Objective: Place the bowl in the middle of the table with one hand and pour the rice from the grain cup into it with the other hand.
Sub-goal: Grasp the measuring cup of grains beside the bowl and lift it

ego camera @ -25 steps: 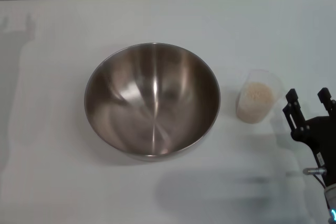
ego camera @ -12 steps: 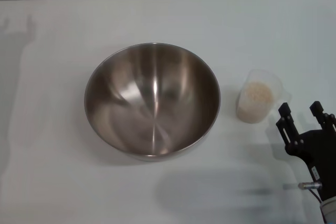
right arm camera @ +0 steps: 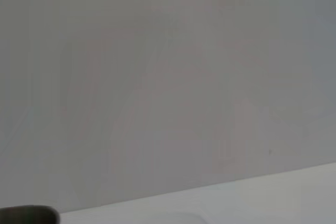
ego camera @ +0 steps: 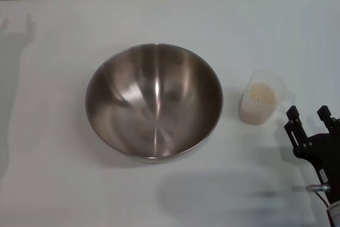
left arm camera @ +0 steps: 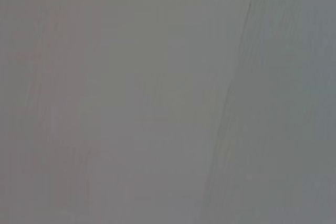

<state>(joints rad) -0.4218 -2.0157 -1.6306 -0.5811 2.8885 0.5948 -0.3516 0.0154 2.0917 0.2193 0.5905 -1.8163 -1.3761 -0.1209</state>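
While the grain cup stands upright, the right hand gapes nearby.

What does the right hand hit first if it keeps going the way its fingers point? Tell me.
Probably nothing close: the right hand, open, points toward the far side of the table, and its line passes just right of the grain cup. Depth is unclear, so the left finger might graze the cup.

No readable text from my end. I see no legible label, brand, number or sign on the bowl, the cup or the table. The left wrist view shows only blank grey surface.
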